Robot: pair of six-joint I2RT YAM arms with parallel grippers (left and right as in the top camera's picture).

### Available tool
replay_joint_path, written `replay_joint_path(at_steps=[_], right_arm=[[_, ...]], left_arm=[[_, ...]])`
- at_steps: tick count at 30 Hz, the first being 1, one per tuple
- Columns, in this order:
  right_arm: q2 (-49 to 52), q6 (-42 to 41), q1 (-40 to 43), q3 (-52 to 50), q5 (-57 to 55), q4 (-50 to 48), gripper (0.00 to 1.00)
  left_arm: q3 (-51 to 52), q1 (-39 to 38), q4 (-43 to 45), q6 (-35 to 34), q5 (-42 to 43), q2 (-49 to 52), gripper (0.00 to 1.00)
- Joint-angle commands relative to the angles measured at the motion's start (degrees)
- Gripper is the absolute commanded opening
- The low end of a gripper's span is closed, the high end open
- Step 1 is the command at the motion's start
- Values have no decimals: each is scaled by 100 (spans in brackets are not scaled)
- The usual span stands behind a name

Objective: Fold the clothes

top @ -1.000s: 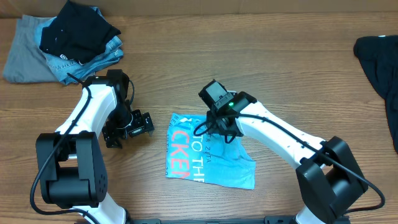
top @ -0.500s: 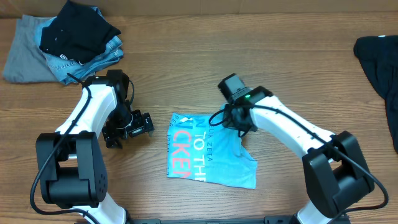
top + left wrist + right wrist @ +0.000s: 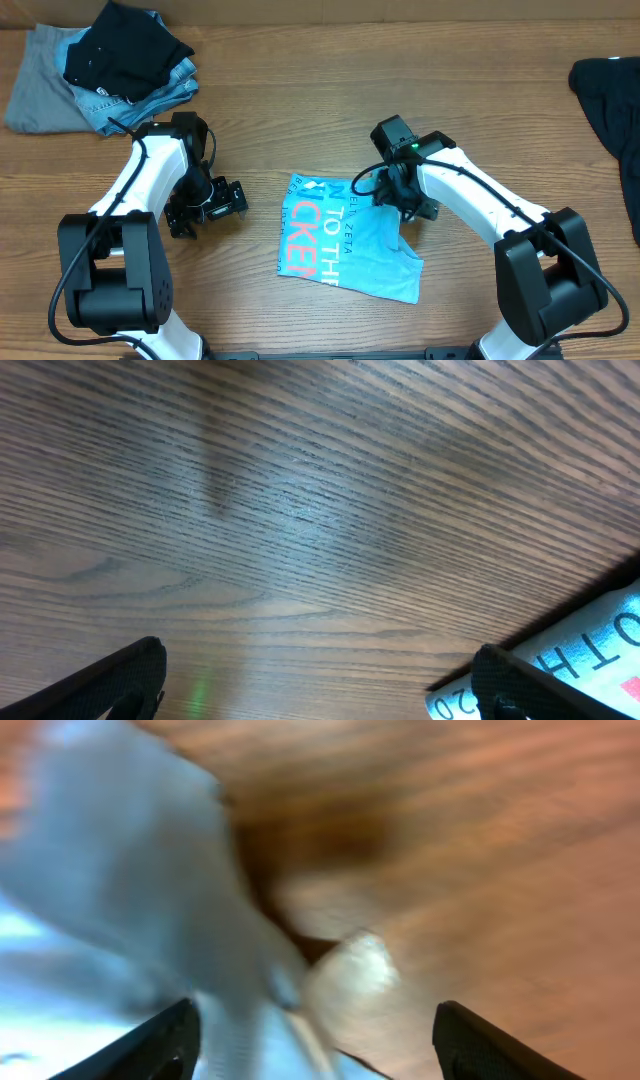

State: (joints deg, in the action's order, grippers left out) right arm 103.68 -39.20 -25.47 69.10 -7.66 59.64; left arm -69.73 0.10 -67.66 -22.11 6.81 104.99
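The light blue T-shirt (image 3: 345, 240) lies folded on the wooden table, its red-and-white lettering facing up. My right gripper (image 3: 397, 196) hovers over the shirt's upper right corner. In the right wrist view it (image 3: 320, 1055) is open, with blurred blue cloth (image 3: 130, 900) below and between the spread fingers (image 3: 160, 1045). My left gripper (image 3: 215, 200) sits low over bare wood just left of the shirt. It (image 3: 320, 690) is open and holds nothing, and the shirt's printed edge (image 3: 590, 650) shows beside its right finger (image 3: 520, 685).
A pile of grey, denim and black clothes (image 3: 110, 60) sits at the back left corner. A dark garment (image 3: 610, 100) lies at the right edge. Bare wood surrounds the shirt.
My right gripper has moved right, dragging the shirt's upper corner and shifting the shirt right. Its jaws now stand apart. The left arm has not moved.
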Motion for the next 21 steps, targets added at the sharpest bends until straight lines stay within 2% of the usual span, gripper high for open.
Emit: replay_joint_path(at_steps=[1,3,7,9,11,12,14,21], right_arm=[[-7,-417,66,254,-474,354,68],[-83,-428,85,575,-474,695,60],[-337,-428,81,1062,-378,916,58],[-496,-426,79,1272,-284,949,60],[-597,-361,79,1346,-11,809,69],[-592,-258,79,1338,103,748,70],[-549,31,79,1200,291,566,71],[-376,-22,81,-142,575,-262,69]], left_arm=[[33,-13,7,90,52,-151,100],[33,-13,24,90,55,-151,100],[33,-13,20,90,52,-151,100],[33,-13,11,92,55,-151,100],[33,-13,7,90,55,-151,100],[33,-13,17,90,55,-151,100],[33,-13,46,90,57,-151,100],[33,-13,61,90,72,-151,100]])
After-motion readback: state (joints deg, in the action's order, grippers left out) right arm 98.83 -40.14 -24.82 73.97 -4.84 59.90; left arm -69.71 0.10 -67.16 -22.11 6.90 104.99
